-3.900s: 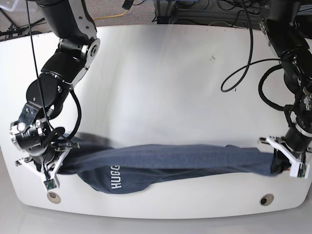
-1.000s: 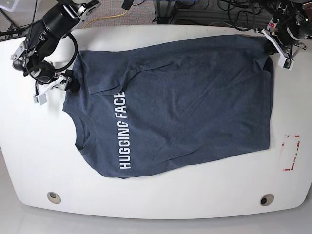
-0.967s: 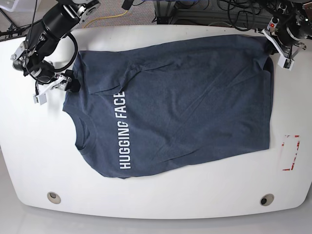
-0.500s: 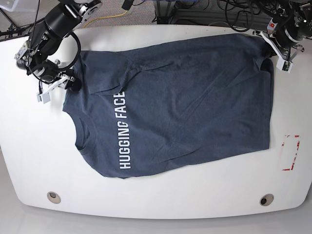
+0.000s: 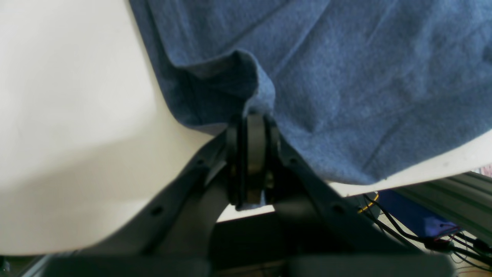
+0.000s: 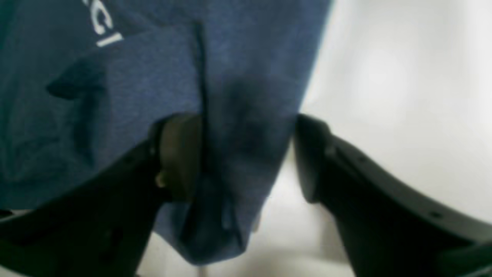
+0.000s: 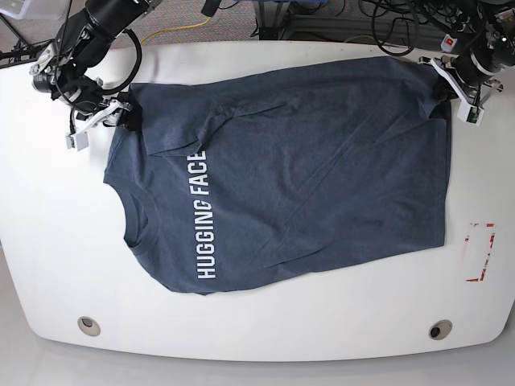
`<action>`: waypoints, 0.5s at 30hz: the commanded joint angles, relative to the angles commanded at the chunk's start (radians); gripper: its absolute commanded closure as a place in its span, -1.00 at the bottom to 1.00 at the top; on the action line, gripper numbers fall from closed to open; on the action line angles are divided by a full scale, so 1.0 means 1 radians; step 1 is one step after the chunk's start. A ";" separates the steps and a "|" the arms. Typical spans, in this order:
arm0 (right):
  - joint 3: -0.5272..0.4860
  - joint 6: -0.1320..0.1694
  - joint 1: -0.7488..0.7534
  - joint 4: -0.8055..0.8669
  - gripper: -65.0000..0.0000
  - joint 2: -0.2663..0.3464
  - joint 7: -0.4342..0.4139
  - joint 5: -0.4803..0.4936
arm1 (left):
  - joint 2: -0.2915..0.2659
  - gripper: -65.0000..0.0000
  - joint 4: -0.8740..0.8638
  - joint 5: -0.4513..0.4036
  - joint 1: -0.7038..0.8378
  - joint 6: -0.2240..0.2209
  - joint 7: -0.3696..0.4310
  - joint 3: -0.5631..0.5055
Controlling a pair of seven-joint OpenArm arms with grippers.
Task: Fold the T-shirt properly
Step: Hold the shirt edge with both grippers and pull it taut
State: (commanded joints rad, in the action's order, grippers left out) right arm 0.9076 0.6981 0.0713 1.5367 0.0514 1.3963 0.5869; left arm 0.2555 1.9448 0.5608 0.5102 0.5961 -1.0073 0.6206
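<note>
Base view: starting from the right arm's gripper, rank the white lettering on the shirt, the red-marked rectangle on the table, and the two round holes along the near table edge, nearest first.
Measured from the right gripper, at the view's upper left:
1. White lettering, on the T-shirt just below and right of it.
2. Left round hole, near edge, below the gripper.
3. Right round hole and red-marked rectangle, both far right; too close to call.

The right wrist view is blurred, and the T-shirt lettering (top left) is cut off.

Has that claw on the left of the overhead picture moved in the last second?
Yes. The right gripper has crept up and rightward, toward the table's far edge, along the T-shirt's sleeve.
</note>
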 joint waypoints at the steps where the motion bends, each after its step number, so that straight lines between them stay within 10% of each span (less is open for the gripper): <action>1: 0.000 0.000 0.009 0.000 -0.20 -0.009 0.000 0.000 | 0.000 0.97 -0.002 -0.002 -0.005 0.000 0.000 0.000; 15: 0.000 0.000 0.009 -0.009 0.06 -0.015 -0.024 -0.006 | 0.000 0.97 -0.003 -0.080 -0.012 0.000 0.000 0.000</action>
State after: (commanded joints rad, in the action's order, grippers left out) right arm 0.9076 0.6981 0.0806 1.5275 0.0361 1.3725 0.5808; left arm 0.2555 1.9417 0.4810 0.4979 0.5961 -1.0073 0.6206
